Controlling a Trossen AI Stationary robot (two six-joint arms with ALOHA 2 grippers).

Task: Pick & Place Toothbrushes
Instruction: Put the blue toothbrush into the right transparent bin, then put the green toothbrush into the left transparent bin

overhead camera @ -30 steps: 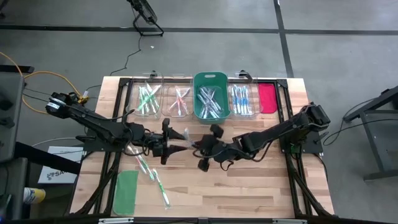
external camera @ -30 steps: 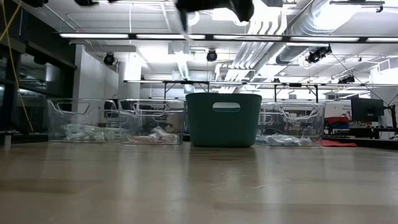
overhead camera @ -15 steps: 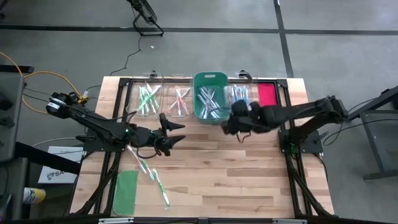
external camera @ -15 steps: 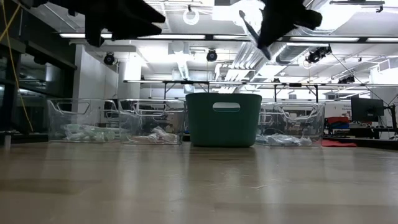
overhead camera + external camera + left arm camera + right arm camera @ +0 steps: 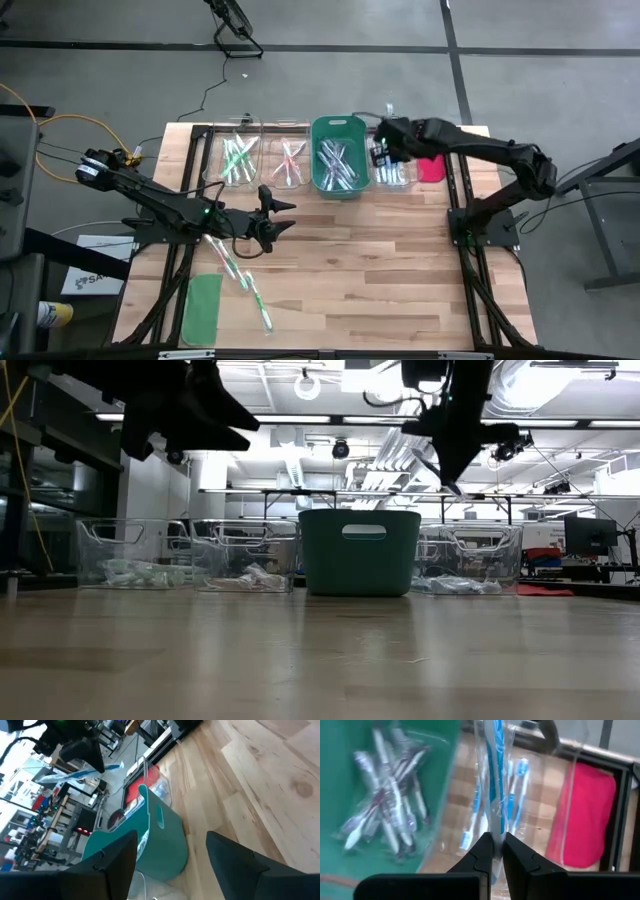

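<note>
My right gripper (image 5: 385,152) hangs over the clear bin of blue toothbrushes (image 5: 392,162) at the far right, shut on one wrapped blue toothbrush (image 5: 492,780). My left gripper (image 5: 276,214) stands open above the middle left of the table with nothing between its fingers (image 5: 120,865). A few loose green toothbrushes (image 5: 245,283) lie flat on the wood near it. More toothbrushes lie in the teal bin (image 5: 340,155) and in two clear bins (image 5: 237,158) (image 5: 289,160). My right gripper pinches the wrapped blue toothbrush at one end (image 5: 493,837) between its two fingers. The fingers slant down from above, and the brush lies crosswise to them at the fingertips. It slants below the gripper (image 5: 432,460), lifted clear above the bin.
The four bins stand in a row along the far edge, with a red-pink lid (image 5: 430,157) to their right. A flat green lid (image 5: 203,308) lies near the front left corner. Bare wood spans the middle and right (image 5: 380,270).
My right gripper has swung from the table's middle toward the far right, carrying the blue toothbrush, and has tipped downward over the clear bin of blue toothbrushes. My left gripper has stayed near its place, sinking a little and turning.
</note>
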